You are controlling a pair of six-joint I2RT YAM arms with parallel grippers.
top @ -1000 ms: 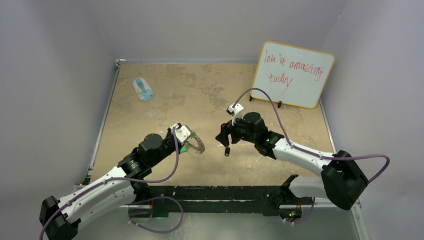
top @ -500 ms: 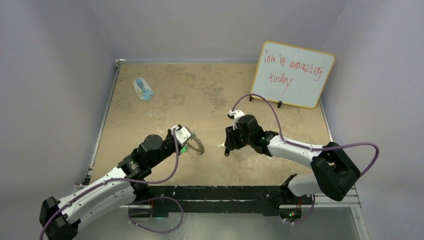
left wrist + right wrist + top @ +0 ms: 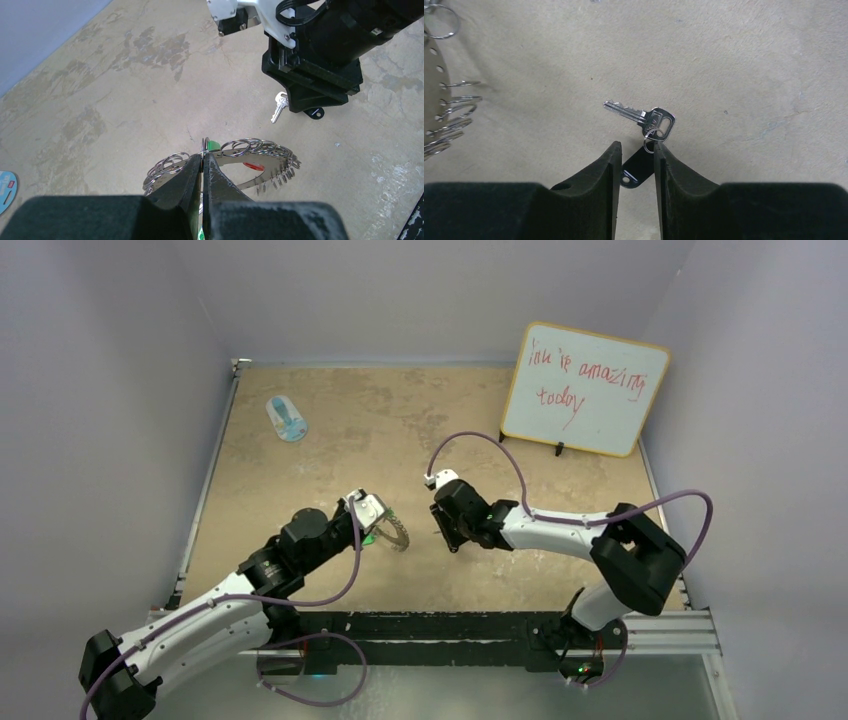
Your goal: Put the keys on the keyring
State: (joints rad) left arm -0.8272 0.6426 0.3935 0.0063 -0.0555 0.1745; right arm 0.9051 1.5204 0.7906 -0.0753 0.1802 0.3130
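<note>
Toward the near edge of the surface, left of centre, my left claw (image 3: 202, 157) is clamped tight on the keyring (image 3: 275, 165), pinching a wire loop at its rim. The ring is held clear of the surface, tilted, its small loops fanning out around the edge. A green tag (image 3: 214, 145) shows just behind the fingertips, and a red tag (image 3: 252, 166) shows through the ring's central hole.

Just beyond the ring, near the middle of the surface, my right claw (image 3: 637, 146) is down low over a silver key (image 3: 634, 114) lying flat. Its jaws stand narrow, one on either side of the key's black tag (image 3: 636, 167), which sits slantwise in the gap. I cannot tell whether they are pinching it. The blade points toward the keyring, which is near but apart.

Toward the far left corner of the surface (image 3: 400, 410) lies a blue-and-white oval object (image 3: 288, 419). In the far right corner a whiteboard (image 3: 585, 388) with red handwriting stands propped up.
</note>
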